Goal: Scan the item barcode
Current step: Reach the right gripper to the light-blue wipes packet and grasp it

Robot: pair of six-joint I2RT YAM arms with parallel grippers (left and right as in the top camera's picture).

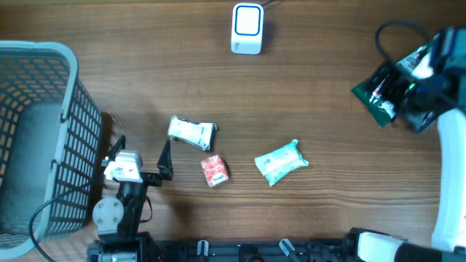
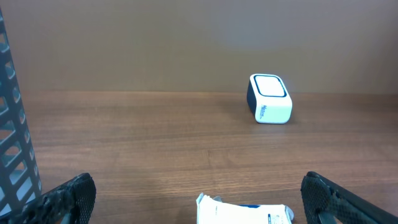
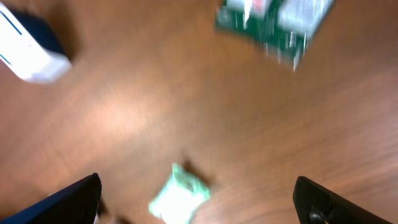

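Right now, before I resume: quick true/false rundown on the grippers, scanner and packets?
1. The left gripper and the right gripper are both open. True.
2. The scanner sits inside the basket. False: it stands on the table, well apart from the basket.
3. The left gripper holds the red packet. False: it holds nothing; the red packet lies on the table near the white packet.
4. The green packet is on the right side, close to the right gripper. True.
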